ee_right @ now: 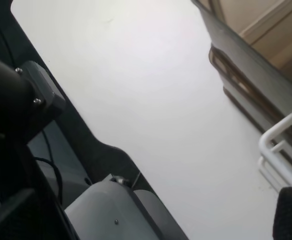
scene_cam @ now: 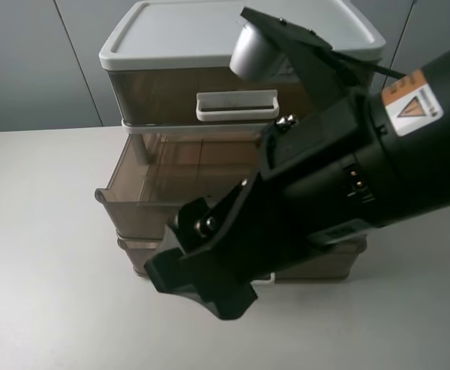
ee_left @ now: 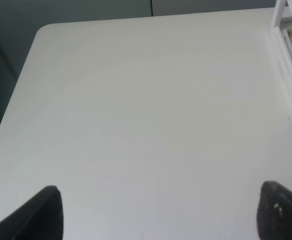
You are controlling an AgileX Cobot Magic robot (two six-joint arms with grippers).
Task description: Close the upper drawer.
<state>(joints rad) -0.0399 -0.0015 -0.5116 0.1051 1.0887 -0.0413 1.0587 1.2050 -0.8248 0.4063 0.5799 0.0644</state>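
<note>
Middle drawer [scene_cam: 171, 183] stands pulled out, seemingly empty; left gripper [ee_left: 166, 212] and right gripper [scene_cam: 200, 287] spread wide.

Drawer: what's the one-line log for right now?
drawer: middle one pulled out | right end effector: open, near white handle | left end effector: open, empty, over table

1. The exterior high camera looks steeply down from the table's [scene_cam: 40, 231] near edge toward its far edge. The right arm [scene_cam: 348, 177] crosses close to the lens.
2. The left wrist camera looks low across the table toward a rounded corner.
3. The right wrist camera, close beside the drawer unit [ee_right: 251, 67], looks obliquely down past a table edge. It shares the unit's lower fronts with the exterior view.
</note>
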